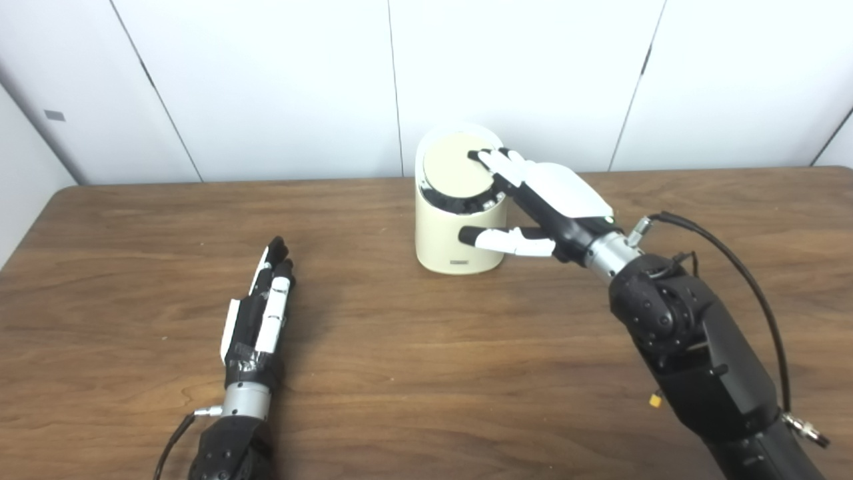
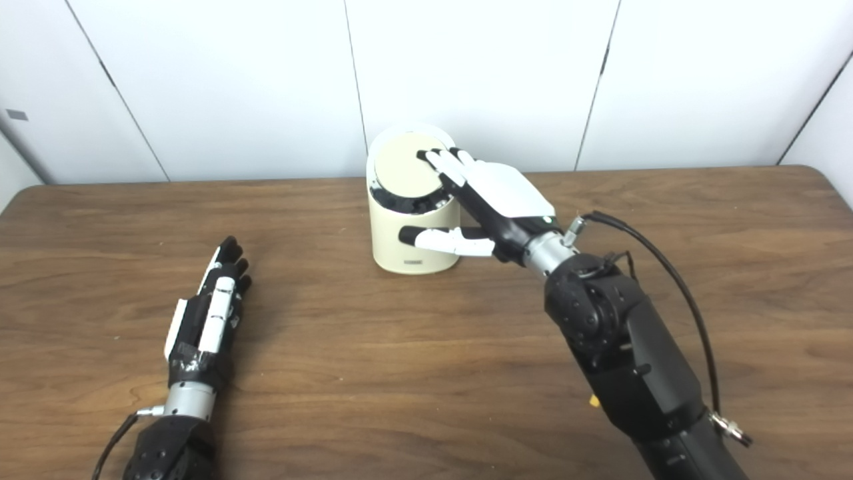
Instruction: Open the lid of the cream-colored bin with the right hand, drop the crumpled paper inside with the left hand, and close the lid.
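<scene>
Bin [image 1: 458, 233] upright, lid [image 1: 456, 164] tilted toward camera under right hand [image 1: 546, 193].

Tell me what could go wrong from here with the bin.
1. The right hand presses its fingers on the right edge of the lid, off centre; the cream-colored bin stands free on the table and might tip or slide.
2. The lid sits tilted with a dark glossy band at its front, and it may not be fully closed.
3. No crumpled paper shows; the left hand lies empty.

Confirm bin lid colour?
Beige, matching the bin; lid clearest in left eye view.
</scene>
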